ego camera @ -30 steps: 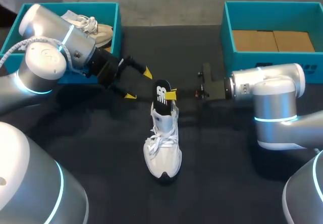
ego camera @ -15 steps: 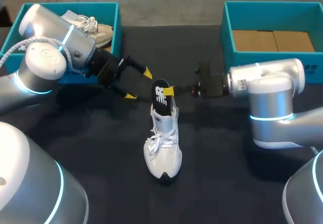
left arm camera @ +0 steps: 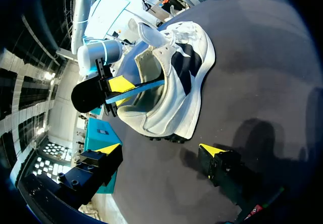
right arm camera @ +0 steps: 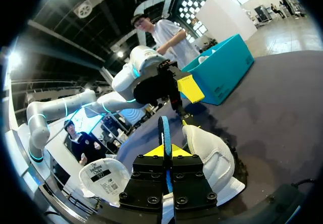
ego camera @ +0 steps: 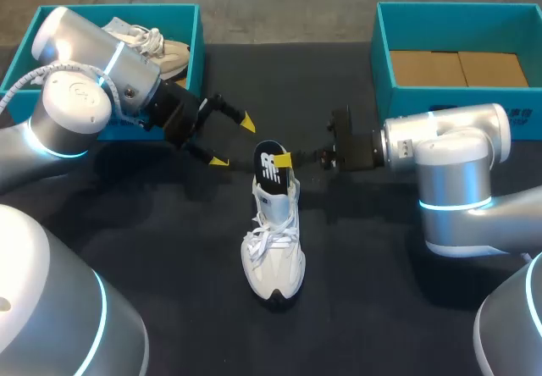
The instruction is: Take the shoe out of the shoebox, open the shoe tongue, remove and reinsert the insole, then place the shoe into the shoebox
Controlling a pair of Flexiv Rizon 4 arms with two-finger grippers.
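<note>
Left shoebox (ego camera: pixel 196 46) and right shoebox (ego camera: pixel 383 54) flank the shoe (ego camera: pixel 273 249) on the worktop (ego camera: pixel 381 291); right claw (ego camera: pixel 284 159) clamps what looks like its insole (ego camera: pixel 269 164), left claw (ego camera: pixel 232 142) hangs spread beside the heel.

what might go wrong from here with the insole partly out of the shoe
1. The right pincer is shut on the insole by its thin edge, so it may slip free.
2. The left pincer hangs open beside the shoe and does not hold it, so the push could drag or tip the shoe.
3. Both pincers are close together near the heel, so a clash seems possible.
</note>
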